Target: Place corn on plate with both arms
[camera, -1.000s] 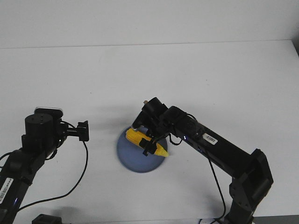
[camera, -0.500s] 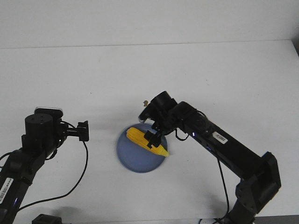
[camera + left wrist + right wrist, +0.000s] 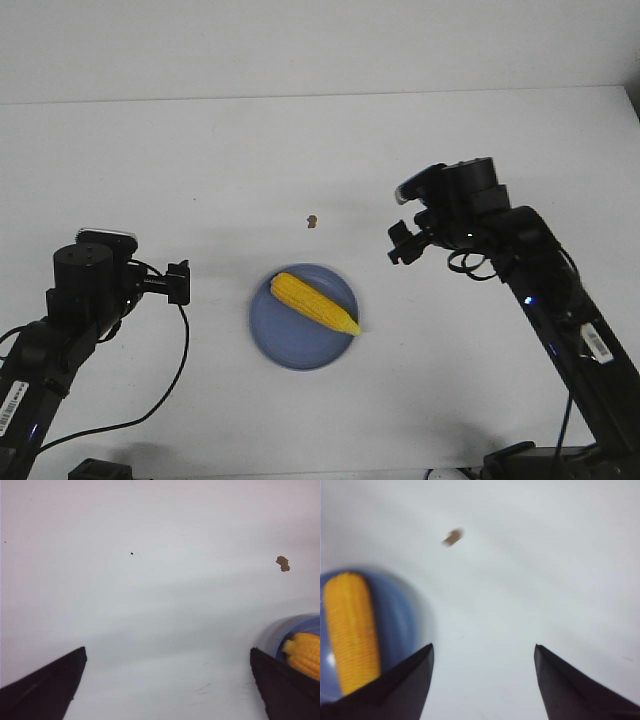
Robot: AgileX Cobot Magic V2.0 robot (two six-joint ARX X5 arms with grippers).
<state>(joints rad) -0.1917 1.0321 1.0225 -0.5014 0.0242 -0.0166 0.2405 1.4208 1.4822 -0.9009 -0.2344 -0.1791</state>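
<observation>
Confirming placement: corn on plate, both arms clear

Starting at the left, the left black jointed gripper (image 3: 180, 282) hangs above the white surface (image 3: 200, 160), well apart from the plate. In its wrist view the two dark fingers (image 3: 45, 690) stand wide apart with only bare surface between them; nothing is held.

At centre, the bright yellow husked corn cob (image 3: 313, 303) lies on the round periwinkle-blue plate (image 3: 280, 340), set diagonally, its pointed tip reaching just past the rim on the right side. A small brown speck (image 3: 312, 220) sits on the surface beyond the plate.

At the right, the right black jointed gripper (image 3: 402, 245) is raised beside the plate, apart from it. Its fingers (image 3: 405, 685) are spread wide and empty.

Judgement: the placing step appears complete. The next move likely calls for returning both arms to rest without disturbing the plate; the overhanging tip could roll the cob if the plate is bumped.
</observation>
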